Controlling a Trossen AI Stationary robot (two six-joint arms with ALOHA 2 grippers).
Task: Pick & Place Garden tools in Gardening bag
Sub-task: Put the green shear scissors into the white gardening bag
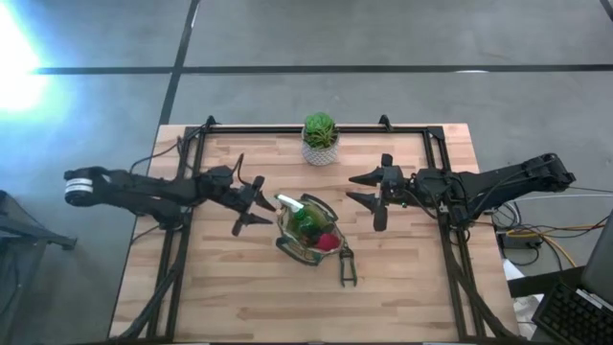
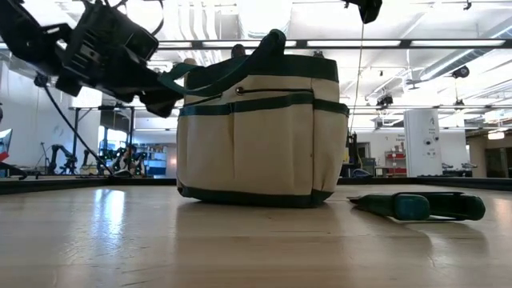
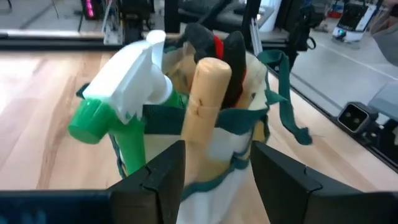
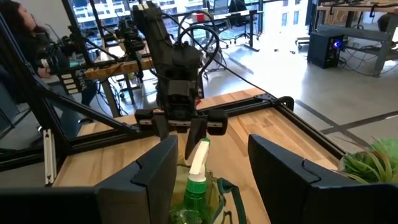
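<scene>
The gardening bag [image 1: 306, 230] stands upright on the table's middle, cream with dark green trim [image 2: 260, 136]. Out of its mouth stick a green spray bottle [image 3: 121, 118] with a white trigger head, a wooden tool handle [image 3: 205, 93] and a red-and-black gardening glove [image 3: 217, 50]. A pruner [image 1: 347, 268] with teal grips [image 2: 420, 206] lies flat on the table near the bag's right side. My left gripper [image 1: 261, 203] hovers open just left of the bag, its fingers [image 3: 155, 183] apart just short of the bag's near rim. My right gripper [image 1: 362, 190] waits open, raised to the right of the bag.
A green potted plant [image 1: 320, 139] in a white pot stands at the far edge behind the bag. A black frame [image 1: 431, 134] runs round the tabletop. Bare wood lies in front of the bag and to both sides.
</scene>
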